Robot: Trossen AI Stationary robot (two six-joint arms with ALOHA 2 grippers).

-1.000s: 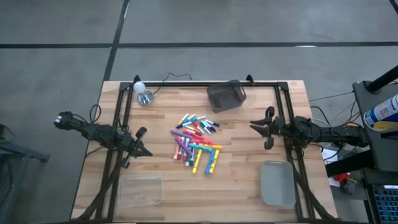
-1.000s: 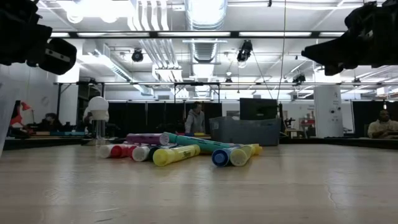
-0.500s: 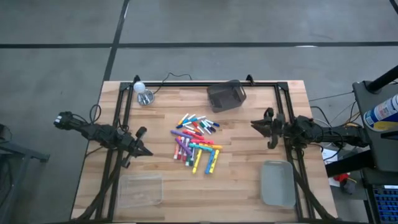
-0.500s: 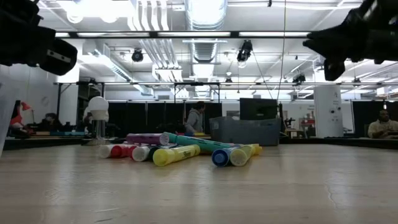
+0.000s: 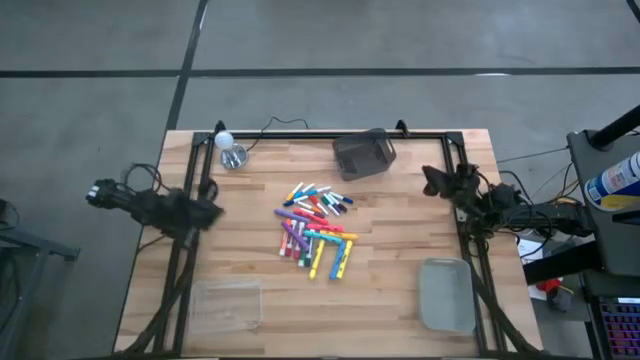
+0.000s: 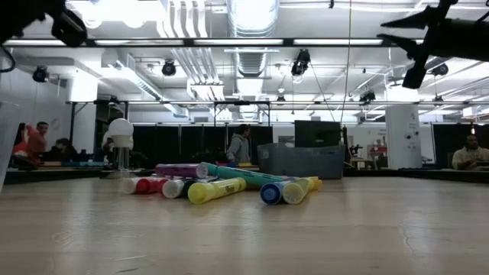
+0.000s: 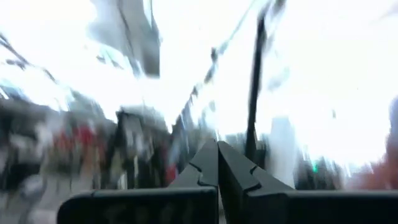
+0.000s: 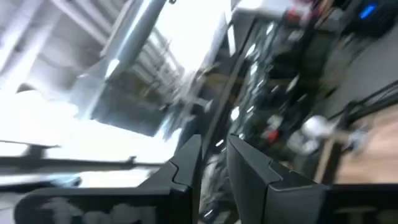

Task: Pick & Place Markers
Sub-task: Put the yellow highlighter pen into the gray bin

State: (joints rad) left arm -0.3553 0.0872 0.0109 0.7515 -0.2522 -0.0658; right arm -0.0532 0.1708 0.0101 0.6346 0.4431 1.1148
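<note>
The markers [image 5: 315, 230] lie in a loose heap of many colours on the middle of the wooden table, flat on their sides; the low view shows the markers [image 6: 221, 185] across the table top. My left gripper [image 5: 210, 212] stands shut at the table's left side, raised and tipped upward, well clear of the heap; the left wrist view shows the left gripper [image 7: 217, 155] with its fingers together. My right gripper [image 5: 432, 180] is at the table's right side, also raised and tipped up. The right wrist view shows the right gripper [image 8: 214, 158] with a narrow gap and nothing in it.
A dark mesh bin [image 5: 364, 153] stands at the far middle and a small lamp [image 5: 231, 152] at the far left. A clear tray lies near left [image 5: 226, 305] and a grey one near right [image 5: 446, 293]. People show in the room beyond the table.
My left gripper has risen and tipped its fingers upward, drawing back toward the table's left edge. My right gripper has rolled about its own axis, tipped upward and gone up and toward the far edge. The markers have not moved.
</note>
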